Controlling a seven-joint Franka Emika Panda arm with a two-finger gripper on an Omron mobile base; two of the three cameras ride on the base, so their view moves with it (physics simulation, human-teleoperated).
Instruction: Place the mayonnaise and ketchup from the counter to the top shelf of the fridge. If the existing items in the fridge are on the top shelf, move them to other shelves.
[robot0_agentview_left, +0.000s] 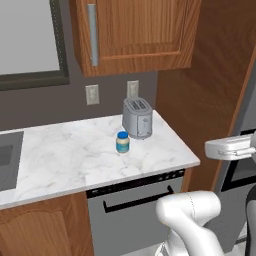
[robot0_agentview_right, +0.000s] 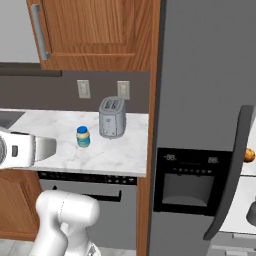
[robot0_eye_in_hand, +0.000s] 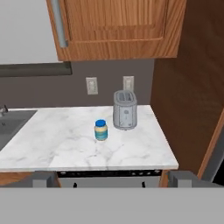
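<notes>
The mayonnaise (robot0_agentview_left: 122, 142) (robot0_agentview_right: 83, 136) (robot0_eye_in_hand: 101, 130), a small jar with a blue lid and label, stands upright on the white marble counter (robot0_agentview_left: 65, 160) (robot0_eye_in_hand: 131, 151), just in front of the toaster. My gripper (robot0_eye_in_hand: 112, 180) is open, well back from the counter's front edge, with nothing between its fingertips (robot0_eye_in_hand: 43, 178). The ketchup is out of view. The grey fridge (robot0_agentview_right: 205, 115) stands to the right with its door ajar. At its right edge an orange fruit (robot0_agentview_right: 249, 155) rests on a white shelf above a grey jar (robot0_agentview_right: 251, 214). Whether that is the top shelf I cannot tell.
A silver toaster (robot0_agentview_left: 137, 118) (robot0_agentview_right: 112, 117) (robot0_eye_in_hand: 125, 109) stands at the back of the counter. A sink (robot0_agentview_left: 6, 160) lies at the left. A dishwasher (robot0_agentview_left: 135, 205) sits below the counter, and wooden wall cabinets (robot0_eye_in_hand: 113, 26) hang above. A wooden side panel (robot0_agentview_left: 200, 90) borders the fridge.
</notes>
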